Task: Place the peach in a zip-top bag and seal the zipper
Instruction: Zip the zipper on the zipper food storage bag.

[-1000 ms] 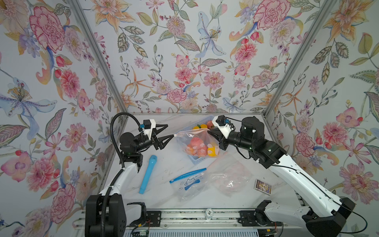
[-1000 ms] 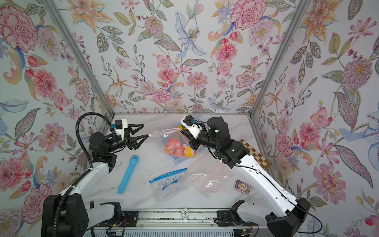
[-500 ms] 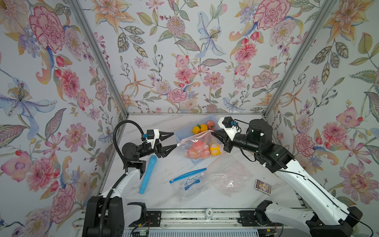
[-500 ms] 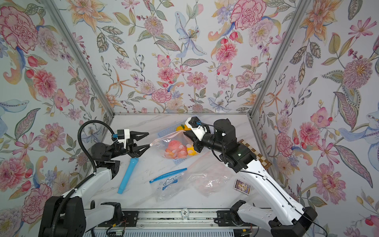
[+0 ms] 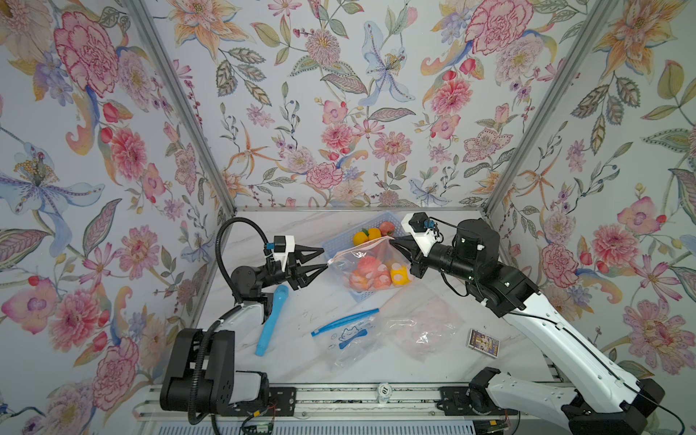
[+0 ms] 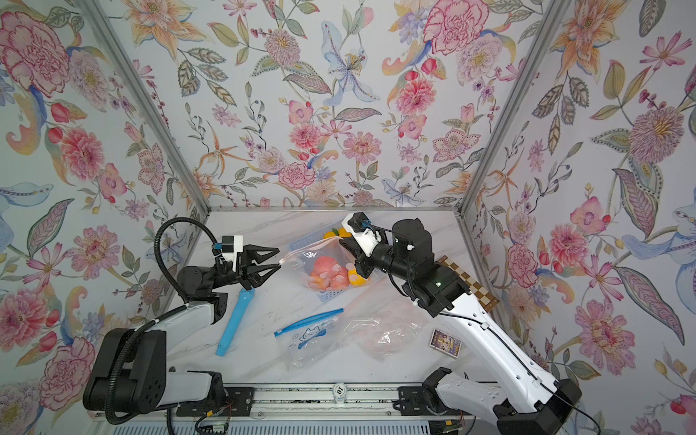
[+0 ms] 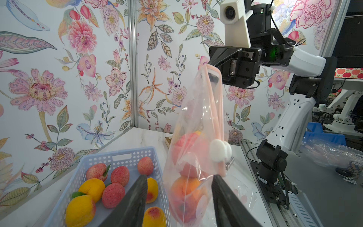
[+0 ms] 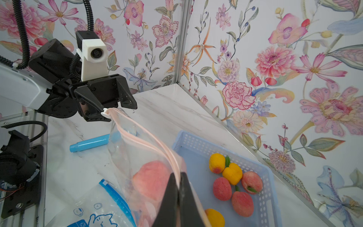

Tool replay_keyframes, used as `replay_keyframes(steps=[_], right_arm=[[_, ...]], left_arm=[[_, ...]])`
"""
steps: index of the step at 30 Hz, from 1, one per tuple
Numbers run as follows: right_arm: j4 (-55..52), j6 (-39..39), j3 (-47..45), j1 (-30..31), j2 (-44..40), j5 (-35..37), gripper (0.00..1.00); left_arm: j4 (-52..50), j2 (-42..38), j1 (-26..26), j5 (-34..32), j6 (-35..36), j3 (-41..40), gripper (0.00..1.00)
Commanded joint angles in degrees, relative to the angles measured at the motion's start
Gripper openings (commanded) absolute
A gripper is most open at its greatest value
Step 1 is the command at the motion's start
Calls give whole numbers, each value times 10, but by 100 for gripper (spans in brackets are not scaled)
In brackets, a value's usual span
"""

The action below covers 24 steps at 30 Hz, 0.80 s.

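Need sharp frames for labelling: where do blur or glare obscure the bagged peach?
Left wrist view: bag hazes the peach; left end effector soft. Right wrist view: peach hazy, right end effector blurred. Both top views: even light, glints on the bag.

Floral wallpaper walls (image 5: 339, 113) close me in at nine, twelve and three o'clock, joined by metal corner posts (image 5: 180, 109) at eleven and one. Beneath me lies a white marble tabletop (image 5: 286, 233), evenly lit; an aluminium rail (image 5: 339, 399) runs at six.
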Motion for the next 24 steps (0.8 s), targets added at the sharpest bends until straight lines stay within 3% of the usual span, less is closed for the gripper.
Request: replay_keyframes(steps=[1, 5, 7, 14, 24], right_arm=[[30, 15, -2, -8, -2, 33, 0], [44, 20, -5, -12, -5, 24, 0], [51, 22, -6, -13, -4, 13, 0], [66, 29, -7, -15, 4, -3, 0], [81, 42, -16, -15, 3, -7, 0]], left_arm=[[-119, -38, -4, -10, 94, 15, 56], [-491, -117, -20, -88, 343, 64, 60], [-564, -137, -29, -118, 409, 80, 61], [-356, -111, -35, -137, 269, 60, 59], [-295, -99, -74, -136, 254, 58, 56]])
